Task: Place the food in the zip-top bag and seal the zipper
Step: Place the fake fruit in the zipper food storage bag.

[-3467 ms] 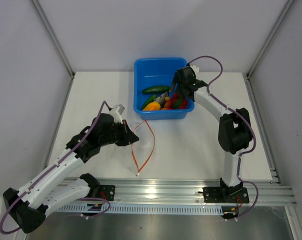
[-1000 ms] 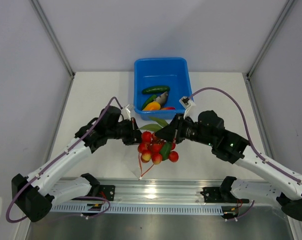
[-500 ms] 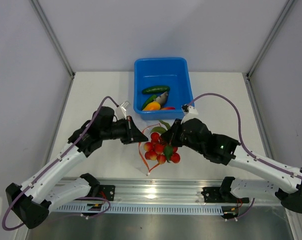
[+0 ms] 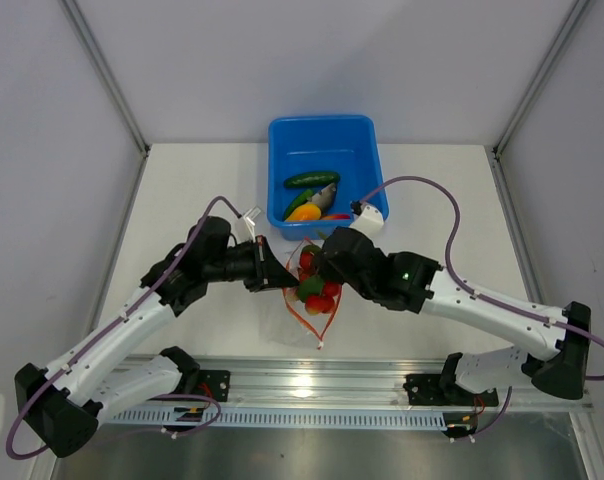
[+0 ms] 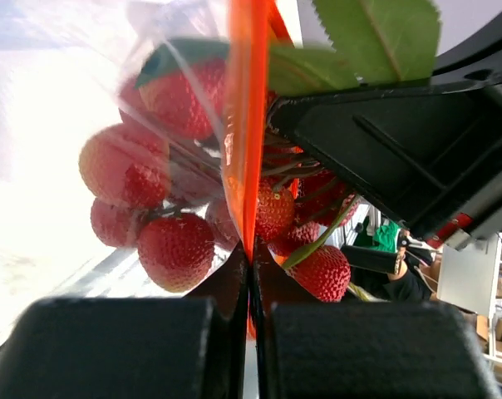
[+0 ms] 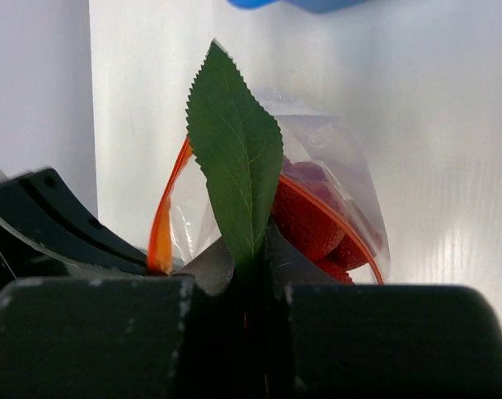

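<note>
The clear zip-top bag (image 4: 325, 322) hangs open over the table between my two grippers. My left gripper (image 4: 277, 274) is shut on its orange zipper (image 5: 247, 125) strip at the mouth's left edge. My right gripper (image 4: 318, 266) is shut on the green leaf (image 6: 237, 154) of a bunch of small red toy fruits (image 4: 318, 290), part of the food. The bunch sits inside the bag mouth, its red fruits (image 5: 174, 249) showing through the plastic. In the blue tub (image 4: 322, 135) lie a green cucumber (image 4: 312, 180), a yellow-orange fruit (image 4: 304, 212) and a grey fish (image 4: 325, 197).
The blue tub stands at the back middle of the white table (image 4: 192, 190), just behind the bag. The right arm (image 4: 482, 310) stretches low across the table's right front. A metal rail (image 4: 312, 385) runs along the near edge.
My right gripper has carried the red bunch left and toward the near edge, up and into the bag mouth. My left gripper has kept its hold on the zipper and shifted only a little.
</note>
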Robot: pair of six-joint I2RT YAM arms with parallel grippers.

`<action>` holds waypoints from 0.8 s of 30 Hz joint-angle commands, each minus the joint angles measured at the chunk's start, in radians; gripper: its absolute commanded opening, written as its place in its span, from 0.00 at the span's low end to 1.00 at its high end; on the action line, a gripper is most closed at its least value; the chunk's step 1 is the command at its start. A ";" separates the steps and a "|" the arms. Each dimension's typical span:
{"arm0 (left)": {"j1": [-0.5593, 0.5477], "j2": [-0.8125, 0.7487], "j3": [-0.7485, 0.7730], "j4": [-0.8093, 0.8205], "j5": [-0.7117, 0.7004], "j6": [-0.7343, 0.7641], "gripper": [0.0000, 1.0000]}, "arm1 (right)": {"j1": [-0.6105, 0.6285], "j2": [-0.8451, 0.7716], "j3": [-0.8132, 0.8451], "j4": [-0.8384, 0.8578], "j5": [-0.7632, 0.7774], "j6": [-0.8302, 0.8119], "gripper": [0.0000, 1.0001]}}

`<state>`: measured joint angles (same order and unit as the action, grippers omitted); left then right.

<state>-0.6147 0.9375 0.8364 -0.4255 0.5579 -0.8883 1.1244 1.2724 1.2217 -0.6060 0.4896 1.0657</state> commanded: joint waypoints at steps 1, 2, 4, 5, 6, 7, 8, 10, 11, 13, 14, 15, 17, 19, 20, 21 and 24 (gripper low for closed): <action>0.000 -0.005 -0.007 0.065 0.037 -0.037 0.01 | 0.035 0.047 0.079 -0.028 0.168 0.112 0.00; -0.002 -0.005 -0.005 0.074 0.040 -0.041 0.01 | 0.055 0.057 0.079 -0.015 0.184 0.108 0.00; -0.005 -0.008 -0.006 0.082 0.048 -0.058 0.01 | 0.075 0.087 0.082 -0.006 0.226 0.073 0.00; -0.003 -0.009 -0.003 0.088 0.053 -0.066 0.01 | 0.087 0.122 0.090 -0.008 0.246 0.071 0.00; -0.005 -0.014 -0.005 0.102 0.060 -0.084 0.00 | 0.104 0.139 0.093 -0.011 0.259 0.057 0.00; -0.005 -0.019 -0.006 0.108 0.063 -0.092 0.01 | 0.112 0.154 0.094 -0.011 0.273 0.051 0.00; -0.003 -0.020 -0.003 0.111 0.066 -0.100 0.01 | 0.120 0.169 0.096 -0.008 0.280 0.043 0.00; -0.005 -0.029 0.001 0.120 0.071 -0.123 0.01 | 0.143 0.206 0.110 0.003 0.293 -0.004 0.12; -0.005 -0.037 0.003 0.125 0.074 -0.139 0.01 | 0.158 0.218 0.120 0.021 0.297 -0.068 0.29; -0.003 -0.045 0.001 0.129 0.068 -0.153 0.01 | 0.172 0.219 0.130 0.041 0.284 -0.135 0.44; -0.003 -0.046 0.000 0.129 0.063 -0.156 0.01 | 0.176 0.213 0.136 0.037 0.274 -0.151 0.50; -0.003 -0.051 0.001 0.129 0.059 -0.158 0.01 | 0.184 0.202 0.137 0.035 0.279 -0.159 0.56; -0.003 -0.058 0.001 0.122 0.040 -0.159 0.01 | 0.192 0.153 0.119 0.040 0.274 -0.185 0.69; -0.003 -0.063 -0.008 0.122 0.034 -0.159 0.01 | 0.189 0.099 0.098 0.037 0.248 -0.210 0.78; -0.003 -0.062 -0.016 0.120 0.034 -0.158 0.01 | 0.183 0.082 0.095 0.029 0.230 -0.225 0.79; -0.003 -0.062 -0.016 0.120 0.033 -0.156 0.00 | 0.180 0.064 0.090 0.022 0.201 -0.233 0.79; -0.003 -0.057 -0.028 0.123 0.030 -0.159 0.00 | 0.183 -0.014 0.079 -0.021 0.182 -0.239 0.78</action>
<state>-0.6075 0.8749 0.8154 -0.3519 0.5690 -1.0233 1.2850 1.3525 1.2888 -0.6952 0.7109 0.8352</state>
